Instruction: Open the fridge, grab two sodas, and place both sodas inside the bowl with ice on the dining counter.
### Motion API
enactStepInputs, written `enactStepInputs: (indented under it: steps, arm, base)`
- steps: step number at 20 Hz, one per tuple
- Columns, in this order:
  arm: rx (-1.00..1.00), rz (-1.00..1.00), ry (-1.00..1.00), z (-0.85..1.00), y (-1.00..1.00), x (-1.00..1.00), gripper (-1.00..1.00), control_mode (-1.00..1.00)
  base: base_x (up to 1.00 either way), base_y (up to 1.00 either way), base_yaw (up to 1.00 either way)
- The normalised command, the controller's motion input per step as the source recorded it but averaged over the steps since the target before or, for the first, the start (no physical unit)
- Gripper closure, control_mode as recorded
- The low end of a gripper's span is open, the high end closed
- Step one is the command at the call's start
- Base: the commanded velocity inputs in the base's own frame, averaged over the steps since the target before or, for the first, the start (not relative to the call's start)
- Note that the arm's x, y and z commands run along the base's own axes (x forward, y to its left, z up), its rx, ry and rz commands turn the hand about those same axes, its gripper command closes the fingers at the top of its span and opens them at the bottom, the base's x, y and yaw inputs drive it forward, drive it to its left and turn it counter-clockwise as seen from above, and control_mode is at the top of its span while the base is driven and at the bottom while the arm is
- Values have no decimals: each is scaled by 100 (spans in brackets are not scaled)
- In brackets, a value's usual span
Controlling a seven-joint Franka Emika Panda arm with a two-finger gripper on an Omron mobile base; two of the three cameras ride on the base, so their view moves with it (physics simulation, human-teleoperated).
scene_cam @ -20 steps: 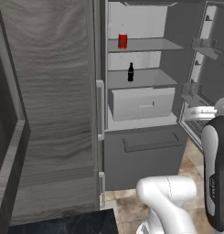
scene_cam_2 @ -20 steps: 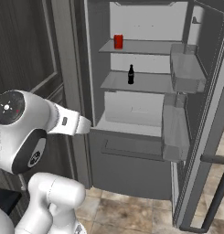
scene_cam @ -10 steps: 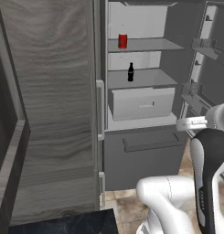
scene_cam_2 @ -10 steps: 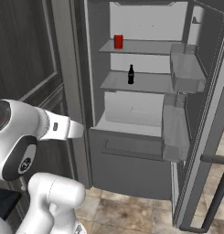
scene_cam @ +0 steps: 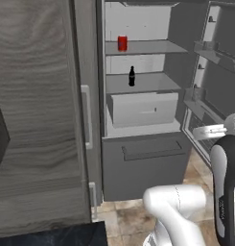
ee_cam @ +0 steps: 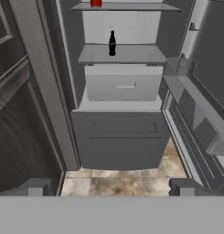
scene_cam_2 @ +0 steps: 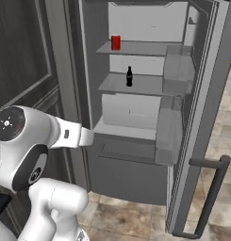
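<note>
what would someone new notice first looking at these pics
The fridge stands wide open, its door swung out to the right with the long bar handle low in the right base view. Inside, a red can sits on the upper shelf and a dark bottle on the shelf below, above a pale drawer.

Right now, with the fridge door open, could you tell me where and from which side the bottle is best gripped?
Grip the bottle around its wider lower body, coming straight in from the open front of the fridge. It stands upright and alone near the front edge of its shelf, so the open jaws should pass either side; the slim neck gives less hold.
</note>
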Motion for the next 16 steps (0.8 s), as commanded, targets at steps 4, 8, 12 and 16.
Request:
enactStepInputs:
  steps: [4,8,12,16]
  arm:
    - [0,0,0,0,0,0,-100,100]
    - [0,0,0,0,0,0,-100,100]
    - [0,0,0,0,0,0,-100,100]
    - [0,0,0,0,0,0,-100,100]
  base:
    - [12,-10,7]
    - [32,6,2]
    - [52,3,0]
    - [75,-27,0]
